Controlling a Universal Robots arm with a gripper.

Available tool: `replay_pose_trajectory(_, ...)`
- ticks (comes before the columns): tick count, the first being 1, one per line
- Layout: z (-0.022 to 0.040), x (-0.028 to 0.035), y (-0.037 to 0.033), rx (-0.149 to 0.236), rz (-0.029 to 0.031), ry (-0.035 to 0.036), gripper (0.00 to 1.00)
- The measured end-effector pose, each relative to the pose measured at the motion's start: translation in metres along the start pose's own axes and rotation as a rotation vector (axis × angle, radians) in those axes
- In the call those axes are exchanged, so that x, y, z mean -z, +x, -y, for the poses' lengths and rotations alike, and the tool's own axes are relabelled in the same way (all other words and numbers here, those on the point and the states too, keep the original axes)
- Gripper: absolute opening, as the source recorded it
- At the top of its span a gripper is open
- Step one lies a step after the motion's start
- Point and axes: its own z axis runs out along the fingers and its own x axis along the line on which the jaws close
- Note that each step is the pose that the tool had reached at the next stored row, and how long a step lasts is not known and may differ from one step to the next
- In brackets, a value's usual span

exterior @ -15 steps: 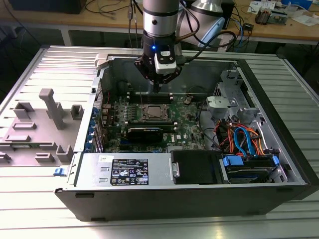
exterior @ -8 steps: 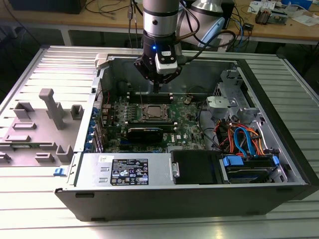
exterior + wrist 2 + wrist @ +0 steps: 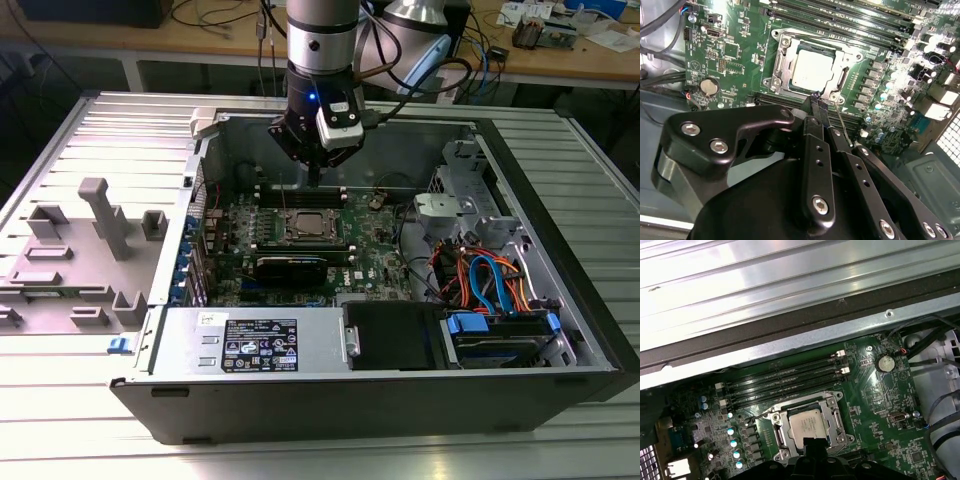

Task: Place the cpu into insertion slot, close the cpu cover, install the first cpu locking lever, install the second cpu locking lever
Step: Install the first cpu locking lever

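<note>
Bench (image 3: 560,440) has the open case (image 3: 300,395); cpu (image 3: 812,70) sits in slot (image 3: 842,80), light, stiff, fragile, so edges only. Jaws together, empty.

Silver-grey cpu (image 3: 811,70), green motherboard (image 3: 732,67), black tool (image 3: 818,103), blue cables (image 3: 490,280)

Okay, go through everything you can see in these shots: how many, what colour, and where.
computer case: one, dark grey, open on the table
table: one, silvery, under the case
motherboard: one, green, inside the case
cpu: one, silver-grey, mid-motherboard, inside the cover's cut-out
cpu cover: one, silvery, flat around the cpu
memory slots: several, black, rows beside the cover
coin battery: one, silver, on the motherboard
graphics card: one, black, near the cpu
cables: bundle, blue and orange, exterior view's right
fixture: one, grey, on the table, exterior view's left
robot arm: one, grey, above the case
end effector: one, black, shut, tip beside the cpu cover
</note>
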Motion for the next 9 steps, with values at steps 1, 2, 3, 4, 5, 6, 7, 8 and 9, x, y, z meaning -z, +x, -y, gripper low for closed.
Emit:
replay_pose_trajectory(1,0.0,0.0,0.0,0.0,0.0,0.0,0.11)
replay_pose_trajectory(2,0.0,0.0,0.0,0.0,-0.0001,0.0,0.11)
replay_pose_trajectory(3,0.0,0.0,0.0,0.0,0.0,0.0001,0.11)
replay_pose_trajectory(4,0.0,0.0,0.0,0.014,-0.0001,-0.0002,0.11)
replay_pose_trajectory(5,0.0,0.0,0.0,0.059,-0.0001,-0.0012,0.11)
replay_pose_trajectory(6,0.0,0.0,0.0,0.089,-0.0001,-0.0018,0.11)
replay_pose_trajectory(7,0.0001,0.0,0.0,0.099,-0.0002,-0.002,0.11)
replay_pose_trajectory(8,0.0002,0.0,-0.0001,0.108,-0.0002,-0.0022,0.11)
replay_pose_trajectory(9,0.0003,0.0,-0.0001,0.111,-0.0002,-0.0023,0.11)
